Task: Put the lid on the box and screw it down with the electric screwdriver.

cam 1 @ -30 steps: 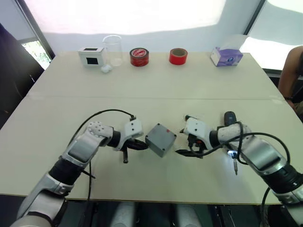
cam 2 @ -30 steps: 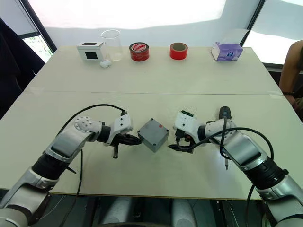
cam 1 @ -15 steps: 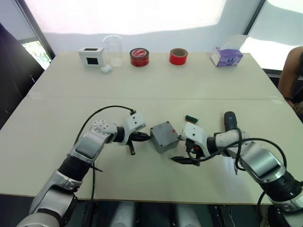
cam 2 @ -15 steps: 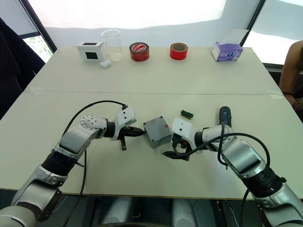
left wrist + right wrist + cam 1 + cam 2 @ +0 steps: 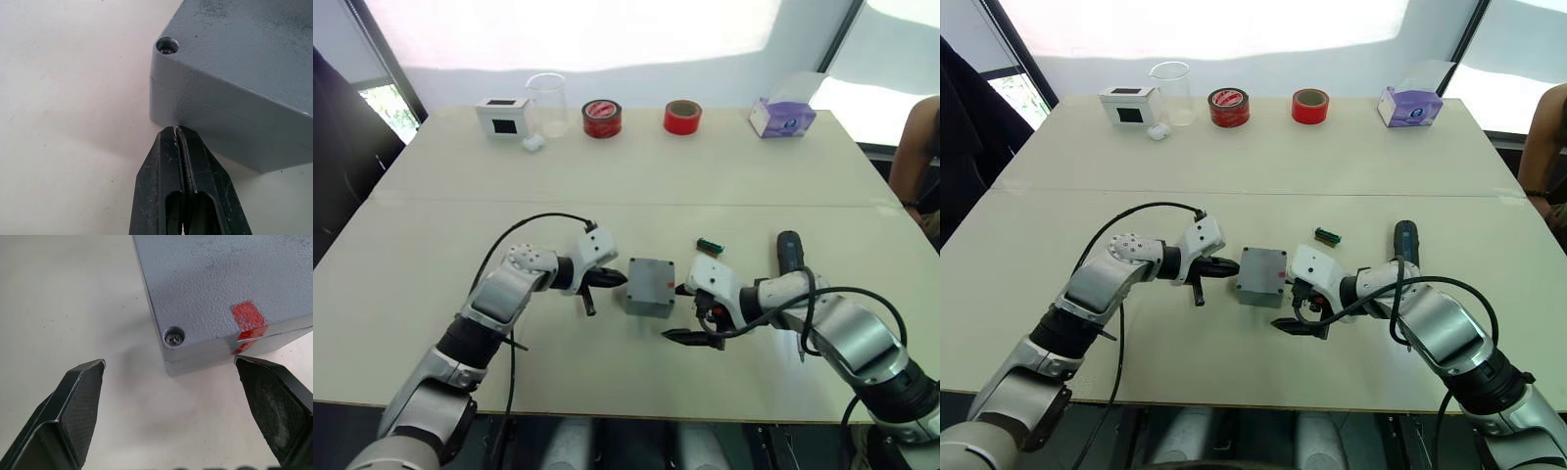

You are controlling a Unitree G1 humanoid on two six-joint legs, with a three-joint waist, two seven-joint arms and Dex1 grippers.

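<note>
Box (image 5: 651, 287), lid (image 5: 210, 284) already seated with screws in two visible corners; left gripper (image 5: 176, 134) pinched empty at one side, right gripper (image 5: 689, 337) spread wide near a corner; electric screwdriver (image 5: 790, 257) beyond the right gripper, to be fetched while the box is steadied.

Both robot arms are shiny silver and grey metal with black joints. Each wrist has a small white block, and a thin black cable loops over each arm. The left arm has a round white part with little dots on it. The left gripper (image 5: 613, 279) and the right gripper (image 5: 690, 338) each have two pointed black fingers with rough flat pads.
</note>
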